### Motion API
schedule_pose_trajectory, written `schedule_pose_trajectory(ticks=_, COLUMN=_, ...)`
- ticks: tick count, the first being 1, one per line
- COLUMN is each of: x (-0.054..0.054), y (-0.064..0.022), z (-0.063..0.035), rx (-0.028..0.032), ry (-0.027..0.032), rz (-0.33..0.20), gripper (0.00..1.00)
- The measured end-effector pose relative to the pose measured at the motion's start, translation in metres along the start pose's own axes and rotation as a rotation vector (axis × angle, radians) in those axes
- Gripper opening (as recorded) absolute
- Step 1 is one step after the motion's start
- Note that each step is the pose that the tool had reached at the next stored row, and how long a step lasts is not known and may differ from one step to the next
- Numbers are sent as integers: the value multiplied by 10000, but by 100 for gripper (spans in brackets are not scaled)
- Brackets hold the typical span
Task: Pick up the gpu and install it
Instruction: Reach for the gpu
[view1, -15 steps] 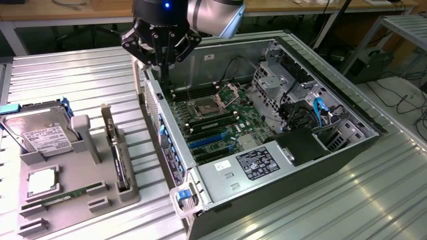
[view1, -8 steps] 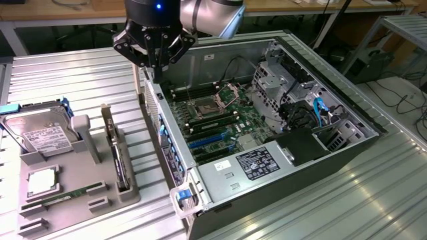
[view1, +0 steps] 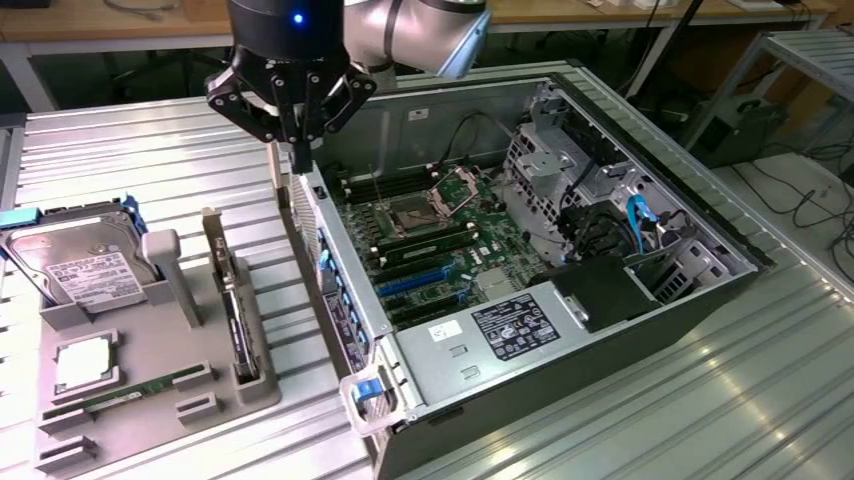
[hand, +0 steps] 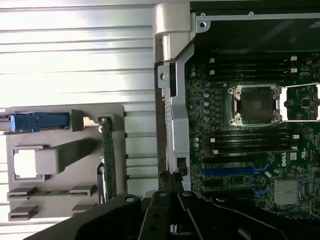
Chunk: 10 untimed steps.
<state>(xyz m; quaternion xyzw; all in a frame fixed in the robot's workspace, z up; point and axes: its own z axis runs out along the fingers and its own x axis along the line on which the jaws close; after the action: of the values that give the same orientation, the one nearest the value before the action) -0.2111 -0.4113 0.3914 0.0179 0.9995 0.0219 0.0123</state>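
The gpu (view1: 235, 300) stands on edge in a slot of the grey holder tray (view1: 147, 400), dark with a silvery bracket at its far end. In the wrist view the gpu (hand: 107, 157) reads as a thin green strip. My gripper (view1: 300, 160) hangs shut and holds nothing, above the rear wall of the open computer case (view1: 334, 290), to the exterior view's right of the gpu and higher than it. The wrist view has the gripper (hand: 170, 179) over the case's edge, with the blue expansion slots (hand: 235, 171) of the motherboard (hand: 250, 140) beside it.
The holder tray also carries a silver hard drive (view1: 80, 268), a processor chip (view1: 83, 362) and a long RAM stick (view1: 134, 390). Inside the case are the motherboard (view1: 427, 230), blue slots (view1: 407, 285), a power supply (view1: 514, 325) and drive cages (view1: 587, 170). Ribbed metal table (view1: 774, 380) all round.
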Motion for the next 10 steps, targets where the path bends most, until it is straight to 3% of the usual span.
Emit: schedule_pose_trajectory(ticks=10, x=205, y=-52, z=6, rx=-6, ry=10, rz=-238, gripper=11)
